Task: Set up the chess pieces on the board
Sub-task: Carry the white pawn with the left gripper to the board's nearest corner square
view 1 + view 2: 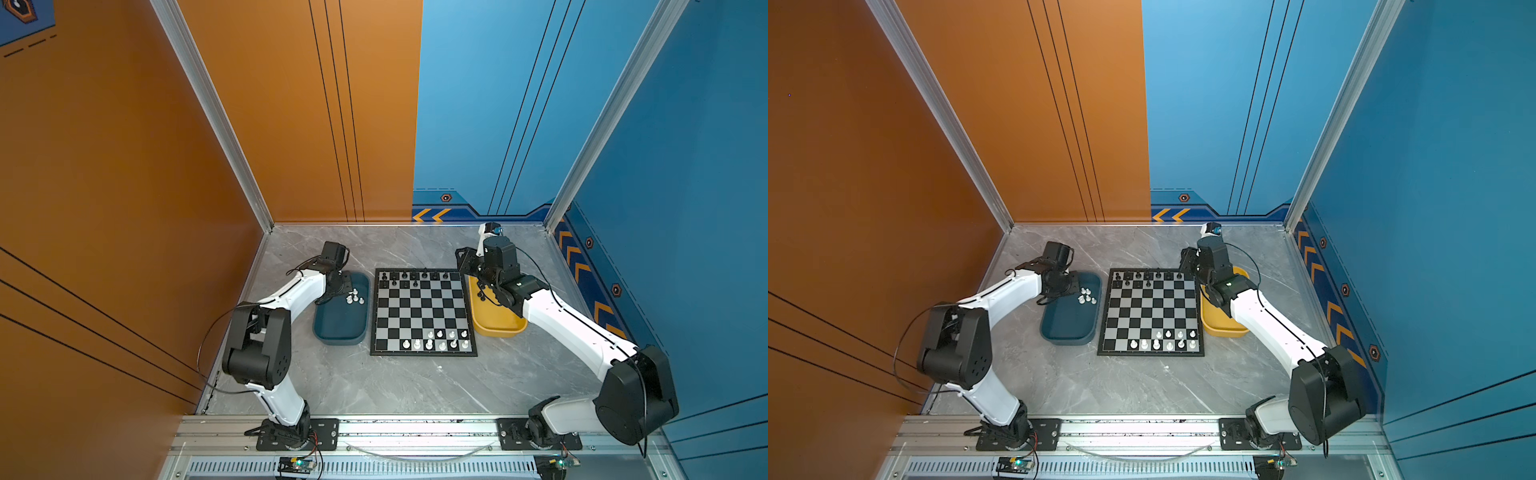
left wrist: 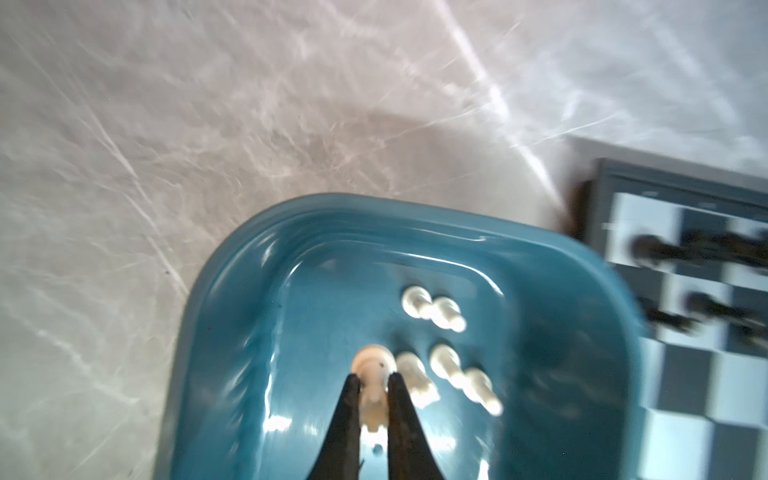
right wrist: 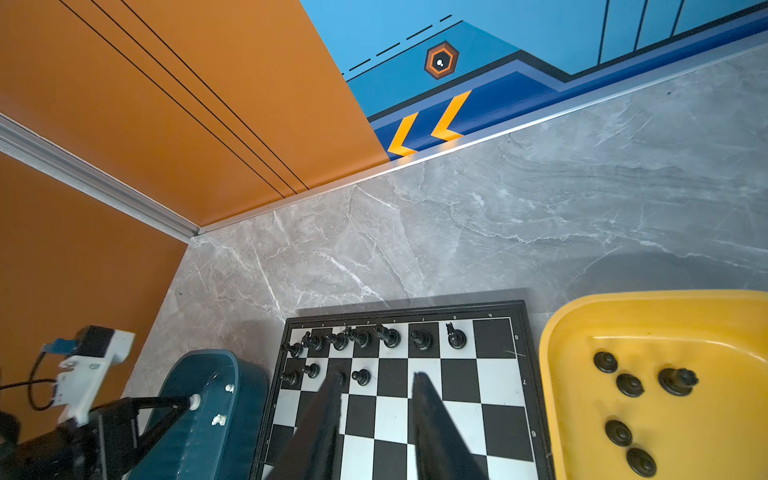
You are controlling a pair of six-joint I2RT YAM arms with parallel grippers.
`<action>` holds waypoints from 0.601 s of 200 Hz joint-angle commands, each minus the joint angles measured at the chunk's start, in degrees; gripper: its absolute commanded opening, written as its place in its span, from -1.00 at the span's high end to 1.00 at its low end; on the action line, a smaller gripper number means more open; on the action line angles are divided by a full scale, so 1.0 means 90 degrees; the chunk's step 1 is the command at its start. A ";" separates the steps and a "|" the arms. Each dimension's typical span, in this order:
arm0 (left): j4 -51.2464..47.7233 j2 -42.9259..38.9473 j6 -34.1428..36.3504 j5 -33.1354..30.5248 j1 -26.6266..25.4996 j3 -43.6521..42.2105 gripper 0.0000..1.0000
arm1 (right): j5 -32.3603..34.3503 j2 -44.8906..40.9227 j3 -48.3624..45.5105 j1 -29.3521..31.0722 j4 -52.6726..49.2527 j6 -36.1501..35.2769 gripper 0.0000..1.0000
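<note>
**A:** Surroundings, big to small?
**B:** Grey marble table (image 1: 332, 386). The board (image 1: 415, 316) sits central, teal tray (image 1: 340, 328) just left of it, yellow tray (image 1: 494, 326) just right, partly under the right arm (image 1: 573, 328).
**A:** Pieces?
**B:** Black chessmen (image 1: 413, 275) on the far rows, white chessmen (image 1: 440, 340) on the near rows. Loose black pieces (image 3: 629, 384) in the yellow tray.
**A:** Jaws?
**B:** Left gripper (image 2: 374, 378) clamped on a white piece (image 2: 372, 361) over the teal tray, loose white pieces (image 2: 446, 361) just beside. Right gripper (image 3: 377, 377) jaws apart above the far rows, black pawn (image 3: 360, 376) showing in the gap.
</note>
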 commanded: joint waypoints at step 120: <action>-0.1658 -0.2874 -0.0376 -0.0587 -0.2977 -0.1150 0.98 | -0.0010 -0.0532 -0.0231 0.0079 0.0098 0.0001 0.38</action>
